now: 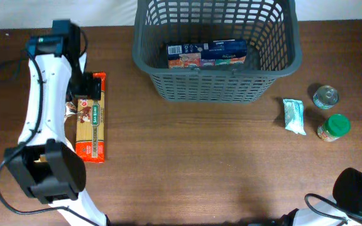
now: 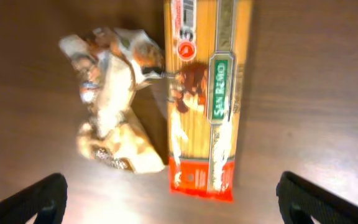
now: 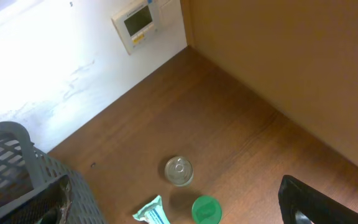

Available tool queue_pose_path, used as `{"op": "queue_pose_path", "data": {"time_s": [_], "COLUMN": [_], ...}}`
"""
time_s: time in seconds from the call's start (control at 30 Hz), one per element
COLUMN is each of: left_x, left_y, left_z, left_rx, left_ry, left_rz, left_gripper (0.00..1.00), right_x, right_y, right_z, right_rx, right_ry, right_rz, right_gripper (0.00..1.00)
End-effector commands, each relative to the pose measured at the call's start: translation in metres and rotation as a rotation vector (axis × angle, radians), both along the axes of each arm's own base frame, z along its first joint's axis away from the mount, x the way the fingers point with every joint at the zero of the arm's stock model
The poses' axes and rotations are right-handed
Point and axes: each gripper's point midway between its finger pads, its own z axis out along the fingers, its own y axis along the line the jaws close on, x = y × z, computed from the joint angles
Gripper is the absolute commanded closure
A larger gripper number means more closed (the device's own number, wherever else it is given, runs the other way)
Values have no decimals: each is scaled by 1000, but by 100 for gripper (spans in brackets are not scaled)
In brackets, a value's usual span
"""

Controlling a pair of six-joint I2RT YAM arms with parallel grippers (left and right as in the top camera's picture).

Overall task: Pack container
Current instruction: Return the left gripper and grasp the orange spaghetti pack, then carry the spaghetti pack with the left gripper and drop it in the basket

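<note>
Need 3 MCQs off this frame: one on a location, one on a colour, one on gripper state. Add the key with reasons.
1. Where is the spaghetti packet relative to the basket?
A. inside it
B. on the table, on the left arm's side
C. balanced on its rim

2. What colour is the jar's lid?
A. green
B. red
C. blue

3. How is the left gripper?
A. shut on the packet
B. out of view
C. open above the packet

Key:
1 B: the packet lies flat on the table, outside the basket's left wall.
2 A: the overhead view shows a green lid.
3 C: both fingers stand wide apart, touching nothing.
</note>
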Motion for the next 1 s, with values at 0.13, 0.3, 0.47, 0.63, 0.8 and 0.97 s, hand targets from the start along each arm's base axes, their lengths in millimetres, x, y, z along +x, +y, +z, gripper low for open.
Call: {"op": "queue_pose_path", "data": {"time_s": [0.13, 0.3, 0.47, 0.63, 0.8, 0.97], "left_x": [-27, -28, -11, -1, -8, -18], "left_y": [-2, -4, 1, 4, 3, 1], "left_z": [-80, -132, -140, -149, -178, -196], "left_rx": [-132, -146, -137, -131, -141, -151], "left_ry": [91, 78, 12, -6, 61, 124], "left_rz": [74, 71, 51, 9, 4, -1], "left_gripper": [0, 0, 7, 11, 11, 19], "right_x": [-1, -1, -1, -1, -1, -1], "right_y": [-4, -4, -4, -4, -4, -4], "right_z": [0, 0, 0, 0, 0, 0], "right_rx": [-3, -3, -3, -3, -3, -3], "right_ry": [0, 0, 0, 0, 0, 0], "right_rz": [-22, -22, -22, -22, -22, -22], "right_gripper": [1, 1, 1, 1, 1, 1]}}
